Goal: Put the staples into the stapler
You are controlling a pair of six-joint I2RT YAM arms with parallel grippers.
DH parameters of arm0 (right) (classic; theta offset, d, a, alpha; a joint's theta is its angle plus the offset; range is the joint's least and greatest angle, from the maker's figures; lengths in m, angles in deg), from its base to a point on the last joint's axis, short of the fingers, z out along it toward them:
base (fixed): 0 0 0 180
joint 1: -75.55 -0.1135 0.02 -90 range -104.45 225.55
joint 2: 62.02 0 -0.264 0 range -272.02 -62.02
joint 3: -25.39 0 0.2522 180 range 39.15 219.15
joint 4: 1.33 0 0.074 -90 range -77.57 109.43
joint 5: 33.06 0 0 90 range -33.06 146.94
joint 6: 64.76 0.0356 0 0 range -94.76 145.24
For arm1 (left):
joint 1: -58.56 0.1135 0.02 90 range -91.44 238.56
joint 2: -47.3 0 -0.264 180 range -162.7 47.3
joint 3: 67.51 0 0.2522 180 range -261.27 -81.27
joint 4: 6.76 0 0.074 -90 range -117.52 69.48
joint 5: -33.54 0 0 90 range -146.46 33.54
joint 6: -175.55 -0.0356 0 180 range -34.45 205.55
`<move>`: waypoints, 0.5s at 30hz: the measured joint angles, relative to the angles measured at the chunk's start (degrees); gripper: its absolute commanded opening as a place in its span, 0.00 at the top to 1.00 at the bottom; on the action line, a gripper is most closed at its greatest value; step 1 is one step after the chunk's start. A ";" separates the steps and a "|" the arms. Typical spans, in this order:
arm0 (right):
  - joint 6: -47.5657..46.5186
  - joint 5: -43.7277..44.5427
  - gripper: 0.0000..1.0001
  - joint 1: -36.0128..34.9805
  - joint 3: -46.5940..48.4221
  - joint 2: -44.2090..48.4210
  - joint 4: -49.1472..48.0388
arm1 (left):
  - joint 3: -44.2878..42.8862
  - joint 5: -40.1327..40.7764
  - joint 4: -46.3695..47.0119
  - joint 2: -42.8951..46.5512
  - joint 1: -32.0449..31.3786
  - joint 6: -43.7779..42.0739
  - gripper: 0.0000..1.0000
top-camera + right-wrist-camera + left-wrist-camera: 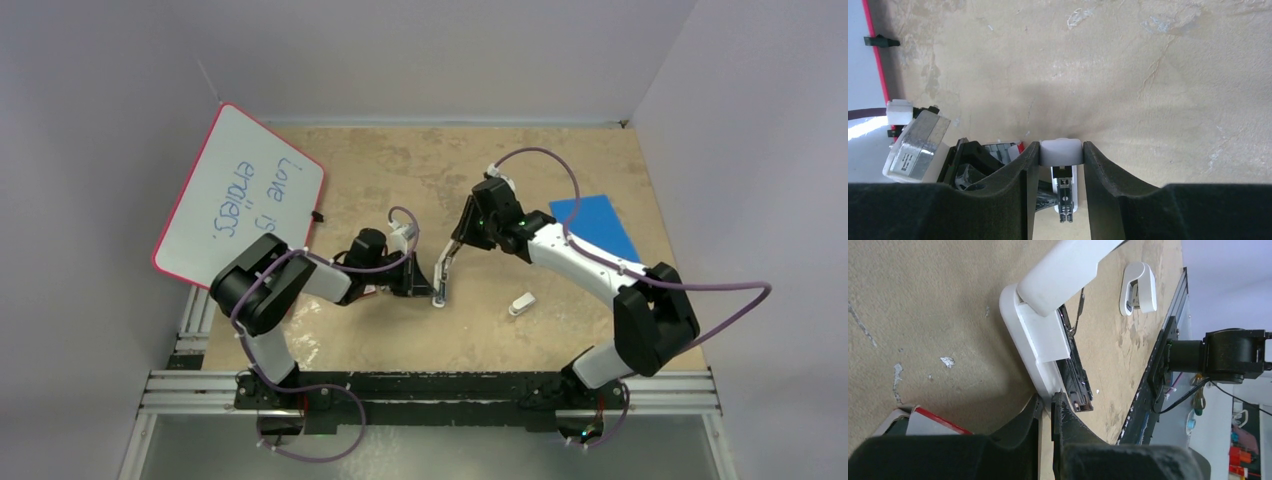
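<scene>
From above: near the middle of the counter (500, 345), a stapler (440, 285) hinged open, base flat on the surface, upper arm tilted up toward the back. Gripped on that raised arm by the right tool (455, 250). Met from the left, low at the base, by the left tool (424, 281). Off to the right and apart, a stubby white piece (521, 303). Farther back on the right, a blue sheet (597, 225). At the back left, a red-rimmed whiteboard (240, 195) with blue handwriting.

From the left wrist: left tool's fingers (1020, 427) drawn together to a thin slit, with the edge of the stapler's white base between them. Tips right at the near end of the stapler's white base. Dark metal channel exposed along that base, white upper arm slanting away above it. At the lower left corner, part of a red-and-white box (930, 424).

From the right wrist: right tool held partly apart, both fingers snug against the sides of the stapler's rounded white end. Below that end, metal inner parts showing between the fingers.
</scene>
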 measured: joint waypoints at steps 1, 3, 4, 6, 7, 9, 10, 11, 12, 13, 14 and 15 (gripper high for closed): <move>0.02 -0.17 0.57 0.00 0.00 0.02 -0.11 | 0.00 0.15 0.00 -0.11 0.00 0.85 1.00; 0.11 -0.59 0.50 0.00 0.00 0.04 -0.37 | -0.09 0.37 -0.20 -0.26 0.00 1.68 1.00; 0.22 -0.85 0.46 0.00 0.00 0.07 -0.76 | -0.24 0.20 -0.17 -0.42 -0.02 2.21 1.00; 0.28 -1.09 0.36 0.00 -0.02 0.31 -1.42 | -1.03 -0.13 -0.24 -0.63 -0.35 2.45 1.00; 0.33 -1.22 0.34 0.00 -0.09 0.55 -1.66 | -1.25 0.11 -0.42 -0.79 -0.50 2.69 1.00; 0.26 -1.42 0.32 0.00 -0.42 1.31 -2.10 | -2.08 0.07 -0.79 -1.46 -0.74 3.32 1.00; 0.26 -1.46 0.31 0.00 -0.63 1.73 -2.25 | -2.58 0.15 -1.01 -1.88 -0.76 3.74 1.00; 0.28 -1.49 0.30 0.00 -0.94 2.14 -2.40 | -3.15 0.20 -1.36 -2.34 -0.76 4.04 1.00; 0.33 -1.51 0.29 0.00 -1.31 2.51 -2.67 | -3.72 0.31 -1.66 -2.78 -0.76 4.46 1.00; 0.33 -1.51 0.29 0.00 -1.70 2.75 -2.82 | -4.22 0.44 -1.79 -3.17 -0.76 4.94 1.00; 0.28 -1.40 0.29 0.00 -2.14 2.84 -3.08 | -4.61 0.63 -1.86 -3.48 -0.76 5.42 1.00; 0.24 -1.40 0.29 0.00 -2.49 2.84 -3.30 | -4.87 0.83 -1.92 -3.63 -0.76 5.84 1.00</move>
